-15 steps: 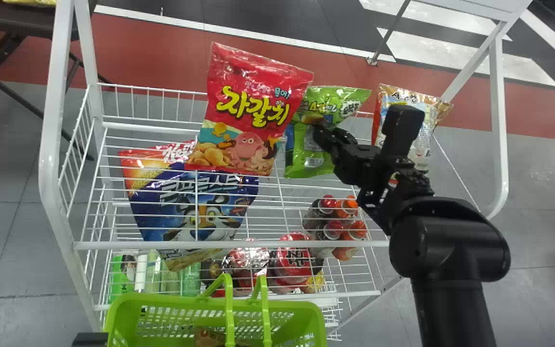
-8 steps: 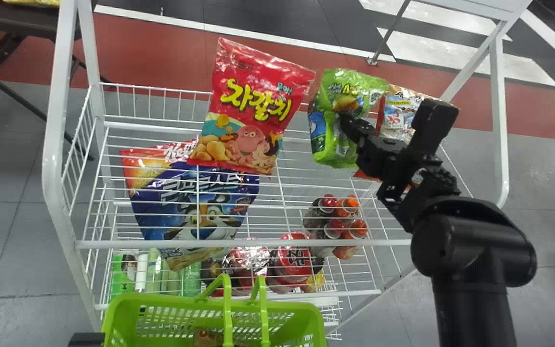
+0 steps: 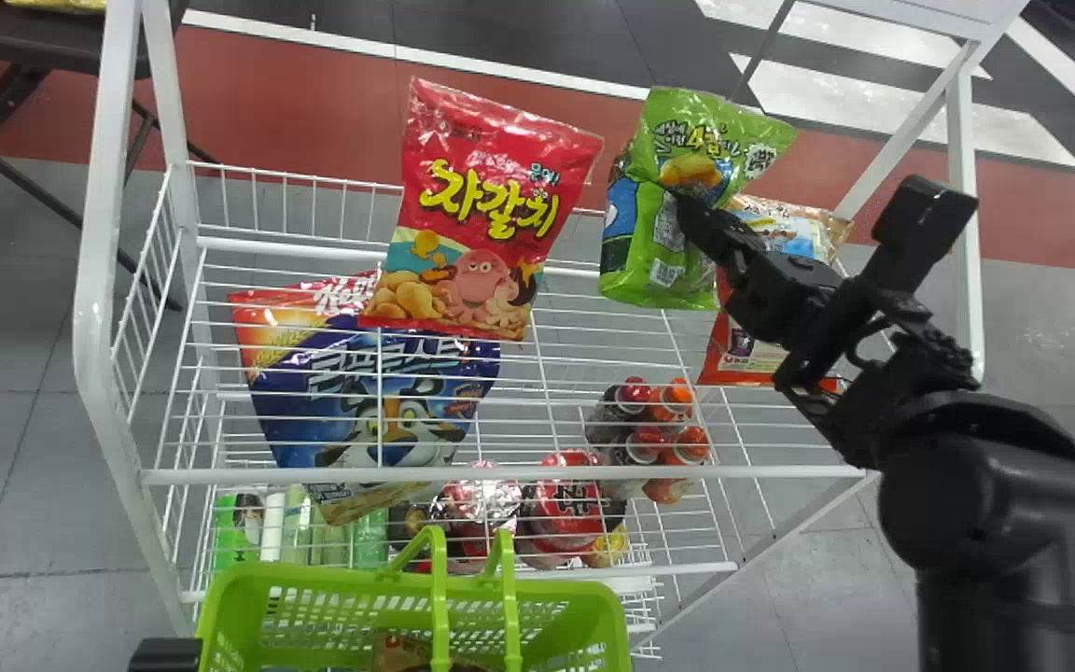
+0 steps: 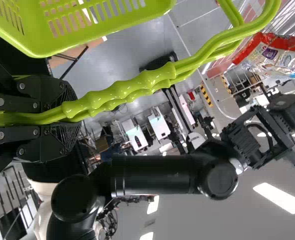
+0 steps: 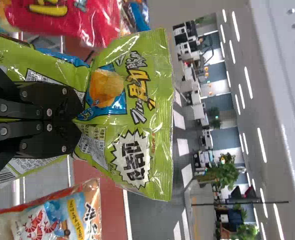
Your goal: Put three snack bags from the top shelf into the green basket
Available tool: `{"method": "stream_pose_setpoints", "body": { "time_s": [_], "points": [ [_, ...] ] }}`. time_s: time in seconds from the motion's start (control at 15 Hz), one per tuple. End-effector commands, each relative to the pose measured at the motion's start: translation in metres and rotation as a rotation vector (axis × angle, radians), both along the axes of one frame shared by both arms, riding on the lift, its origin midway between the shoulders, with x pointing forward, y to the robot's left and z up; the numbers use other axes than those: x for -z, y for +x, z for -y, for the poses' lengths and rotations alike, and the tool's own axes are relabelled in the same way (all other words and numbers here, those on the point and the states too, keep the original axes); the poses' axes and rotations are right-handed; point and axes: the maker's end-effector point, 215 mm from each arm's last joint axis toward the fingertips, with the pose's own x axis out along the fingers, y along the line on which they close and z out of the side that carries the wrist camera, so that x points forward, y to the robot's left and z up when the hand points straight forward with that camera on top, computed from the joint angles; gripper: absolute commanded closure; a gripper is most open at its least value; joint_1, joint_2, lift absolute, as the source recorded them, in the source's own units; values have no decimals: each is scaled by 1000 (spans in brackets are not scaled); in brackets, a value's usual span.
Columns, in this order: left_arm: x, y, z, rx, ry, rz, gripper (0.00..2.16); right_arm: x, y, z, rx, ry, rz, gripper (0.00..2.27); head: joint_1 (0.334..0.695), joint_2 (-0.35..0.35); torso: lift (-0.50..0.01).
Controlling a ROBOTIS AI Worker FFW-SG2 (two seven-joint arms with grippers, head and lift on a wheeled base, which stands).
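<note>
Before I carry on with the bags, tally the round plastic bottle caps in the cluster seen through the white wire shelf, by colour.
Red round plastic bottle caps: 2
Orange round plastic bottle caps: 2
Total: 4

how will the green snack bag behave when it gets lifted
The green snack bag is probably floppy: its film creases where the right gripper pinches it. That glossy surface may be slippery. The printed chip suggests it's light for its size.
</note>
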Motion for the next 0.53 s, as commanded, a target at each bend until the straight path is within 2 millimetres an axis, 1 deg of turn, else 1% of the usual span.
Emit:
{"method": "stream_pose_setpoints", "body": {
  "time_s": [0.0,0.07,0.2,0.27,0.4,0.47],
  "points": [
    [-1,1,0,0,-1,3,1598,-13,-26,-11,-42,32,-23,2071,695,-350,-47],
    [-1,1,0,0,-4,2,1598,-17,-45,-17,-69,44,-52,2071,695,-350,-47],
    [-1,1,-2,-1,-6,0,1598,-11,-86,-23,-120,63,-141,2071,695,-350,-47],
    [-2,2,-2,-1,-7,2,1598,-14,-106,-23,-142,72,-163,2071,695,-350,-47],
    [-4,5,-4,-5,-16,3,1598,-5,-143,-26,-174,81,-256,2071,695,-350,-47],
    [-4,5,-5,-7,-17,3,1598,5,-166,-26,-190,98,-329,2067,695,-350,-47]
  ]
}}
